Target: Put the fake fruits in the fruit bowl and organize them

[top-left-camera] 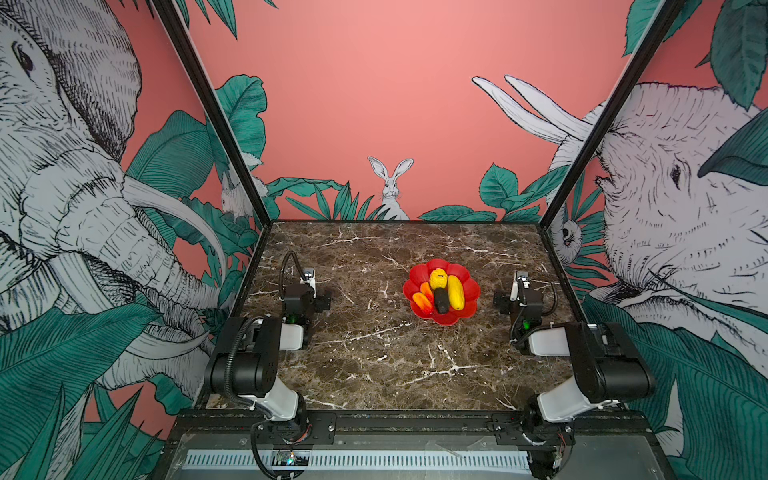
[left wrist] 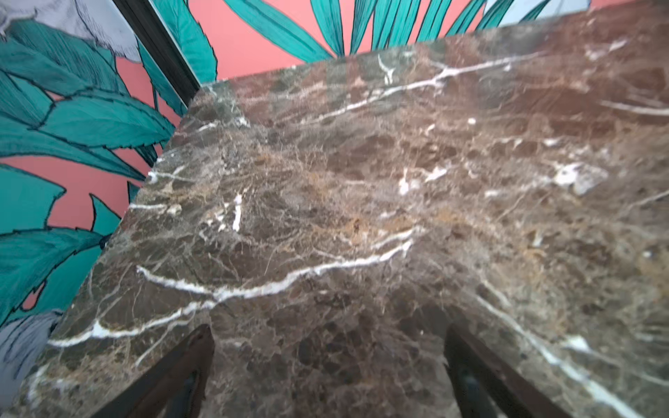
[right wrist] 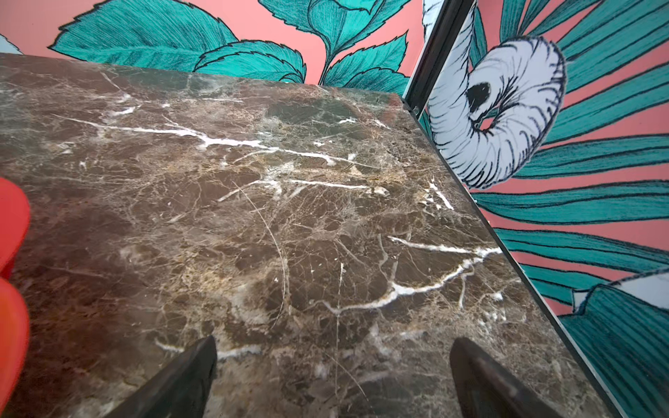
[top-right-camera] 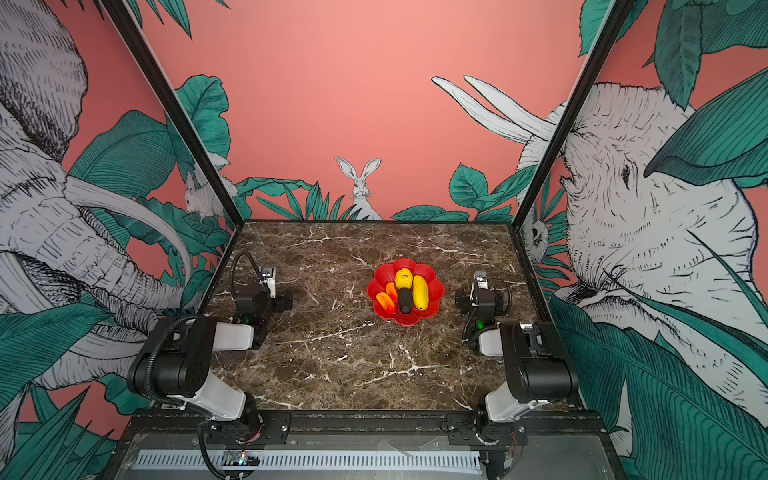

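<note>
**A:** Where are the fruits?

**B:** All five lie inside the fruit bowl, which sits on the table a little right of the middle. The bumpy yellow one is at the far side and the long yellow one is to its right. The black oval is in the centre. The two orange-red ones lie side by side on the left. I see no fruit on the bare table in either top view.

**A:** And the grippers?

**B:** The left gripper hangs over bare marble, well apart from the bowl. Its jaws are apart with nothing between them. The right gripper is just beside the bowl, with its jaws spread wide and empty. Only the bowl's red rim shows at the edge of its wrist view.

**A:** So which step is this?

**B:** I'd say the placing is done. The pieces lie packed close in a rough row, so the organizing looks finished or close to it.

**A:** What does the next move call for?

**B:** Little, I think. If a piece needs straightening, it calls for a light touch from above. The bowl is shallow and crowded, and a hard push could roll a fruit over the rim. Otherwise both arms should keep clear.
</note>
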`<state>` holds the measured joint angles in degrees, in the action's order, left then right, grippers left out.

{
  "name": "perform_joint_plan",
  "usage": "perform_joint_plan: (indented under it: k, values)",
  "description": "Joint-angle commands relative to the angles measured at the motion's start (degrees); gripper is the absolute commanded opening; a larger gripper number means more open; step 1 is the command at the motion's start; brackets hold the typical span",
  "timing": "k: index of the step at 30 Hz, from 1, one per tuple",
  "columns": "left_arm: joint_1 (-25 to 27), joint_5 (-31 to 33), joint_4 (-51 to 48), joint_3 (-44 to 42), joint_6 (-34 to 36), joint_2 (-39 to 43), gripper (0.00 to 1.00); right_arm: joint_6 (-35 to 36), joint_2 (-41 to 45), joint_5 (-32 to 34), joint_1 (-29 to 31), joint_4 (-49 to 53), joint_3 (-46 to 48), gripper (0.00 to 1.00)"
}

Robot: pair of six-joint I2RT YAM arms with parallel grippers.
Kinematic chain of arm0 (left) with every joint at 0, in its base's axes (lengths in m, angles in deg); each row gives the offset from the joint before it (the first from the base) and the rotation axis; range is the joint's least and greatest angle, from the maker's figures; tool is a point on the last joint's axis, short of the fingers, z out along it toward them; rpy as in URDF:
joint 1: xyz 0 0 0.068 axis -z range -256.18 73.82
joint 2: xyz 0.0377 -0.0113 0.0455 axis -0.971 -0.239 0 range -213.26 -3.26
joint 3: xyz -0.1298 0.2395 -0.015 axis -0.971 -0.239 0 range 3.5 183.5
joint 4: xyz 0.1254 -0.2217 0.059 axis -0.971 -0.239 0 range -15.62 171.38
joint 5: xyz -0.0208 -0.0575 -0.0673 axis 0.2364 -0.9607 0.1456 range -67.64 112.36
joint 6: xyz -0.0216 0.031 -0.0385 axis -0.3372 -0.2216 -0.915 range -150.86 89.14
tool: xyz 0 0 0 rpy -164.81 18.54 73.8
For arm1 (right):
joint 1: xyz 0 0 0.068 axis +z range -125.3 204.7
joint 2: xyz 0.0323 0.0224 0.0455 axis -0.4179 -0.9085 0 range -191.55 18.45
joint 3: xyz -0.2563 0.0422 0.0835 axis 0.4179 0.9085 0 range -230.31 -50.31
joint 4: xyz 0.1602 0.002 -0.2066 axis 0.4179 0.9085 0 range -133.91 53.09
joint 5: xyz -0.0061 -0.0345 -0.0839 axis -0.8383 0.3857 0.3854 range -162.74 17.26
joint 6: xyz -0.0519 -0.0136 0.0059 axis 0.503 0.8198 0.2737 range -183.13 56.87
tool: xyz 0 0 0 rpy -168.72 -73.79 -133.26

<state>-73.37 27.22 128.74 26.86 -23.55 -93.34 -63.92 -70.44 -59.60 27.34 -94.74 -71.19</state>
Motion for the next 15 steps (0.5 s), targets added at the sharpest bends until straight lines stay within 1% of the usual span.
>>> perform_joint_plan:
  k: [1,3,15]
  values:
    - [0.0,-1.5,1.3,0.6,-0.8,1.5,1.00,-0.5,0.1,-0.4,0.0,-2.9,-0.6,1.00]
    - [0.1,-1.3,2.8,0.2,-0.7,1.0,1.00,-0.5,0.1,-0.4,0.0,-3.0,-0.6,0.99]
    - [0.0,-1.5,1.7,0.6,-0.7,1.2,1.00,-0.4,0.1,-0.6,-0.1,-2.9,-0.6,1.00]
